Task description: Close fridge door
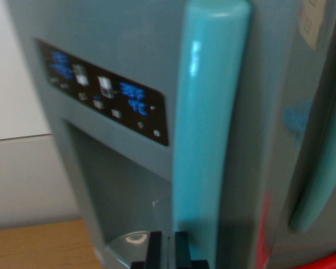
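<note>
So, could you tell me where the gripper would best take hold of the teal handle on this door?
Probably mid-length on the teal handle, approaching from the front with fingers either side: it is a long, rounded vertical bar standing proud of the fridge door.

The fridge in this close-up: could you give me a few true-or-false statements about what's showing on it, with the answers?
1. The fridge door has a dark control panel with blue lit readouts. True.
2. The handle nearest the middle of the picture is red. False: it is turquoise.
3. A dispenser recess sits below the control panel. True.
4. The gripper is wrapped around the handle. False: only its two dark fingertips show at the bottom edge, with a narrow gap between them and nothing held.
5. A second turquoise handle shows at the wrist view's right. True.
</note>
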### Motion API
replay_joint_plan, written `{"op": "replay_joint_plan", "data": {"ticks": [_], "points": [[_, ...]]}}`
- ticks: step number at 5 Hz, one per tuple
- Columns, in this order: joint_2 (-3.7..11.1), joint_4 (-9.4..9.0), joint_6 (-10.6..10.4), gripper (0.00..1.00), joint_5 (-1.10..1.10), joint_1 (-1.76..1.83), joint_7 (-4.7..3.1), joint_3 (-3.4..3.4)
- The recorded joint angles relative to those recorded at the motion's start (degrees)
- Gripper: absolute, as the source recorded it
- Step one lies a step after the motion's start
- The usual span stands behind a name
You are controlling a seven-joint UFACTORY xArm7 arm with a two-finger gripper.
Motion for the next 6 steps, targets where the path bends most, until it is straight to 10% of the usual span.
{"op": "replay_joint_plan", "data": {"ticks": [3, 4, 5, 6], "points": [[6.53, 3.99, -0.01, 1.00, 0.00, 0.00, 0.00, -2.55], [6.53, 3.99, -0.01, 1.00, 0.00, 0.00, 0.00, -2.55], [10.26, 6.91, -0.02, 1.00, 0.00, 0.00, 0.00, -3.83], [10.26, 6.91, -0.02, 1.00, 0.00, 0.00, 0.00, -3.83]]}}
